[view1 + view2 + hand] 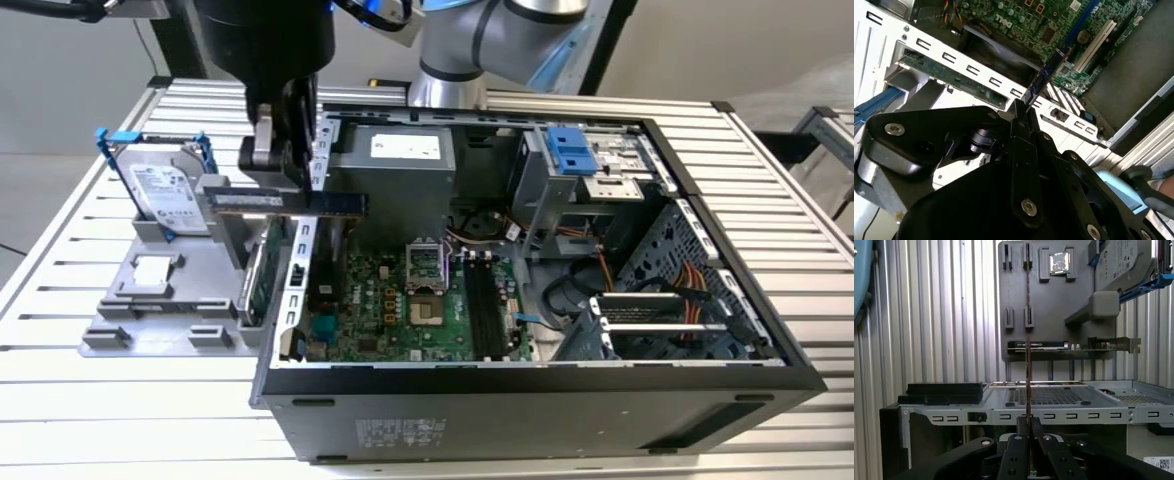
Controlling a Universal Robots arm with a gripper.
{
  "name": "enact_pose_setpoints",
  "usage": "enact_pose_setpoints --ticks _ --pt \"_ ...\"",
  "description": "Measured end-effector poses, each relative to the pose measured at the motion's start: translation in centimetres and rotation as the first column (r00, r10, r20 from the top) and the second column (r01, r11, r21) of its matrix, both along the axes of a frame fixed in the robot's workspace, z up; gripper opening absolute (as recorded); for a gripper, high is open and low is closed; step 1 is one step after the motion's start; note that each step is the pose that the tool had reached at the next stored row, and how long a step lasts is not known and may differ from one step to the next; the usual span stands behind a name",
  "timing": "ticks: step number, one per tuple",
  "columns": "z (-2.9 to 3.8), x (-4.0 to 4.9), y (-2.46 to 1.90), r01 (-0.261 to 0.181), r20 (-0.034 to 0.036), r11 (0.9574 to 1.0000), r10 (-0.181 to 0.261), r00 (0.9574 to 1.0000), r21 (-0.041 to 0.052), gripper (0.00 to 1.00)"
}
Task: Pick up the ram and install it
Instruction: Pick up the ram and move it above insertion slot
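The gripper [287, 192] is pinching the ram [340, 203] above the edge of the case [534, 420]; if it tilts in that thin grip, it could be striking the wall.

gripped part of ram [344, 203] hidden within end effector [284, 186], arm [467, 40] cut off at exterior view's top edge

The ram [342, 203], a thin dark stick, is held level and on edge above the case's [534, 405] wall at the exterior view's left.
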State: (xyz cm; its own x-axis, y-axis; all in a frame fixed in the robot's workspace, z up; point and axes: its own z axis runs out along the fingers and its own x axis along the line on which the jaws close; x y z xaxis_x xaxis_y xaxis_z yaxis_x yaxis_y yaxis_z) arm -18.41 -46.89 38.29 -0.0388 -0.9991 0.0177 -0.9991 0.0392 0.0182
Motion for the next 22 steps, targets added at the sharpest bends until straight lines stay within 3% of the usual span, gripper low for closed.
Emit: enact_pose_setpoints --ticks 22 --pt "0.0 2.12 0.56 0.0 0.0 1.0 0.0 1.0 0.0 0.0"
